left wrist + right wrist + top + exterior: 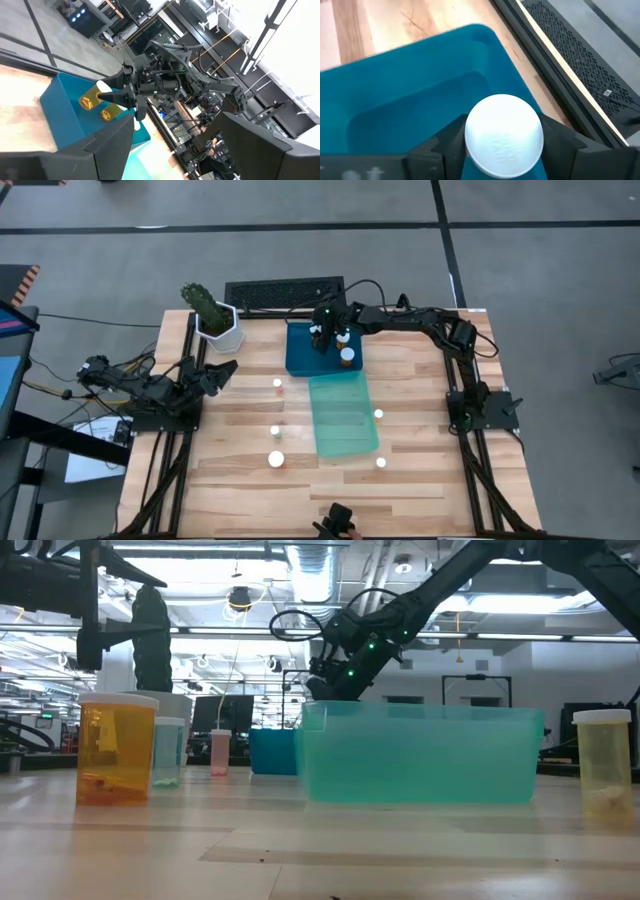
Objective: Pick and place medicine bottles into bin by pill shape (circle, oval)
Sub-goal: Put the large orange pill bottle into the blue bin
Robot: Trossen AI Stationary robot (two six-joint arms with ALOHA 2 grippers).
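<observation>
Nearest my end of the desk [240, 490], I count five bottles waiting to be sorted: one [276, 460] close to the front edge, one [381, 463] off the front right corner of the pale green bin [345, 442], one [275, 431] a little farther in, one [378, 414] touching or just beside that bin's right wall, and one [277, 383] beyond them. The pale green bin looks empty to me. Farther back, the dark blue bin [296, 355] holds two bottles [347, 356] at its right side, so I judge the job under halfway done. The right gripper [322, 337] hangs over the blue bin with another bottle [503, 135], its white cap [504, 134] filling the space between the jaws, which are clamped against its sides above the bin's open floor. The left gripper [222, 370] waits near the plant pot [222, 330]; its jaws stand apart, holding nothing.
</observation>
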